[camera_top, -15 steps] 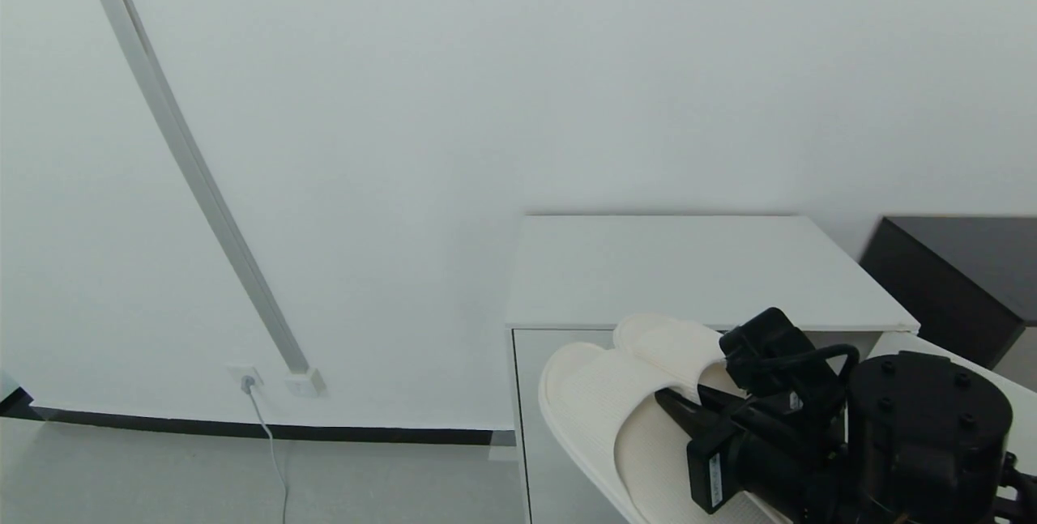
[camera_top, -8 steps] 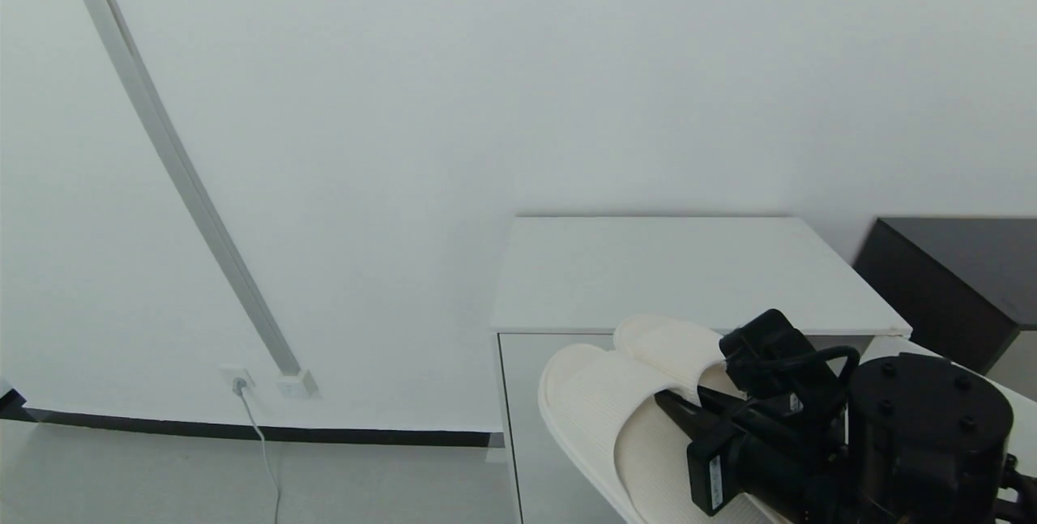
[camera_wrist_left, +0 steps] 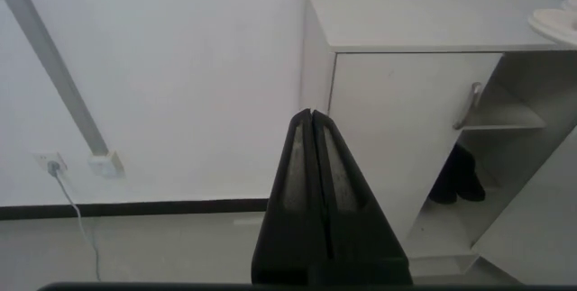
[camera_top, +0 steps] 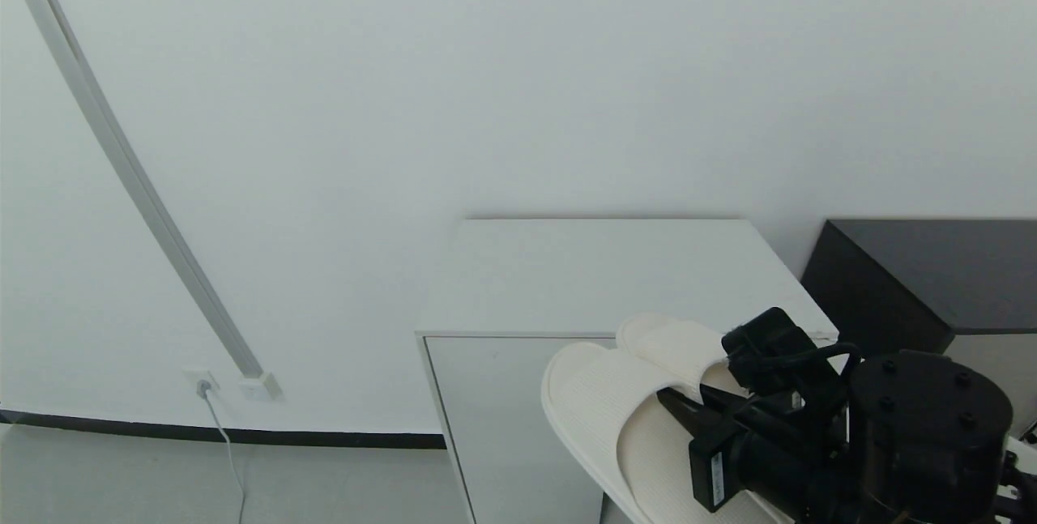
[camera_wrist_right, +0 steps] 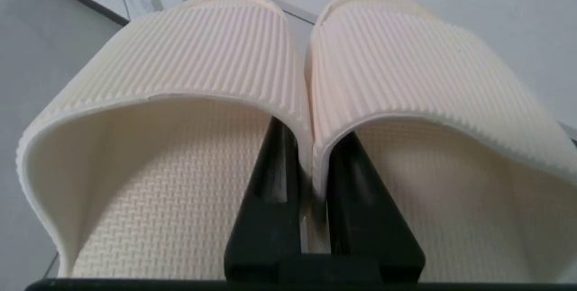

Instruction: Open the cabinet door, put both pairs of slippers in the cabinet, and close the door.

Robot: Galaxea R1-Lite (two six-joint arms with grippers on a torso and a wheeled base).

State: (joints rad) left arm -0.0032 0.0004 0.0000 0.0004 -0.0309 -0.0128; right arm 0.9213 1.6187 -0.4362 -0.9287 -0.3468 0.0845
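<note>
Pinching the inner edges of both cream, ribbed slippers [camera_wrist_right: 225, 84], the right gripper [camera_wrist_right: 311, 151] holds the pair side by side, toes pointing away, in front of the white cabinet [camera_top: 599, 273]. The left gripper [camera_wrist_left: 312, 122] hangs empty, fingers pressed together, facing the cabinet's closed door [camera_wrist_left: 406, 120]. Beside that door, an open compartment shows a shelf and dark shoes [camera_wrist_left: 458, 178].

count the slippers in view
2. The left slipper and right slipper lie side by side, inner edges clamped in the right hand, before the cabinet. Dark shapes inside it may be more.
</note>
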